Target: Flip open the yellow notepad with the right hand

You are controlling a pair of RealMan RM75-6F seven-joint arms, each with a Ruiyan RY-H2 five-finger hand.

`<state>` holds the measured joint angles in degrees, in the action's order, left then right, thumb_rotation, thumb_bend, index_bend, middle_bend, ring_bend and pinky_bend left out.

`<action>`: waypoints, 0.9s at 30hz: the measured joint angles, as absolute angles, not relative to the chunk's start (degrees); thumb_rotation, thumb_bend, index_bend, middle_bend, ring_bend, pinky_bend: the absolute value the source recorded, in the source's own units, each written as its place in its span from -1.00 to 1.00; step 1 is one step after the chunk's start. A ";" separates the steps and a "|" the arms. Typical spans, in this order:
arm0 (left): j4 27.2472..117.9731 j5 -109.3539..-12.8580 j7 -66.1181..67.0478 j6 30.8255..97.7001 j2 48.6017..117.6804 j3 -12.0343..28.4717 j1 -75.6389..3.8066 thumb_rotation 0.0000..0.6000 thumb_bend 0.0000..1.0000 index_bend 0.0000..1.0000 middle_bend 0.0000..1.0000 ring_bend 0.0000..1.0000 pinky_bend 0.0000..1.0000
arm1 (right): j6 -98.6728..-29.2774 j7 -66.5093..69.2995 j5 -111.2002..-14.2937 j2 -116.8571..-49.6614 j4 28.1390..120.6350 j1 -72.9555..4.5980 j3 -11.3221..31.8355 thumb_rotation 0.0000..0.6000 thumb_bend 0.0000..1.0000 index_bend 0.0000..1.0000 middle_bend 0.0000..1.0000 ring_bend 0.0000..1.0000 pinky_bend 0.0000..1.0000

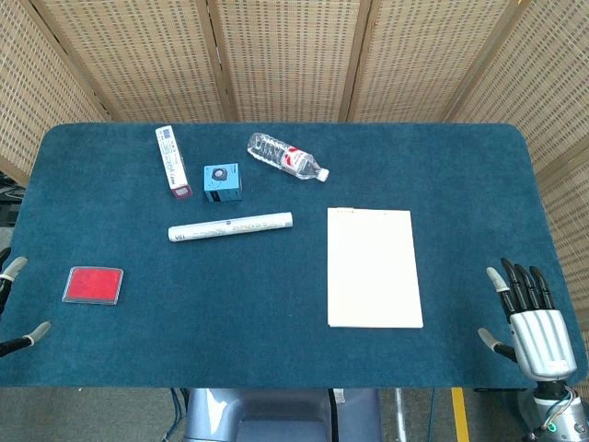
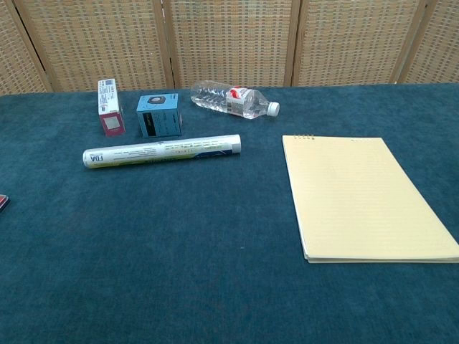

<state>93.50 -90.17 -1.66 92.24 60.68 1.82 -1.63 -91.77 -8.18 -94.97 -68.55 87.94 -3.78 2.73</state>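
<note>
The left hand barely shows at the table's near left edge, only fingertips visible, but it is open and empty. The yellow notepad lies closed and flat right of centre, long axis running near to far, binding at the far end. The right hand, fingers spread and holding nothing, hovers near the near right edge; it is the nearer hand, and the pad lies to its left and slightly farther.

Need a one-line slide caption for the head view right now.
Yellow notepad lies closed on the blue table; the right hand hovers open beside it, not touching.
</note>
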 measured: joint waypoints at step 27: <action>93.84 -87.97 -0.08 91.45 61.31 2.64 -1.74 1.00 -1.00 -1.00 -1.00 -1.00 -1.00 | -72.65 -18.46 -100.59 -81.36 73.19 -16.65 -0.01 1.00 -0.55 -1.00 -1.00 -1.00 -1.00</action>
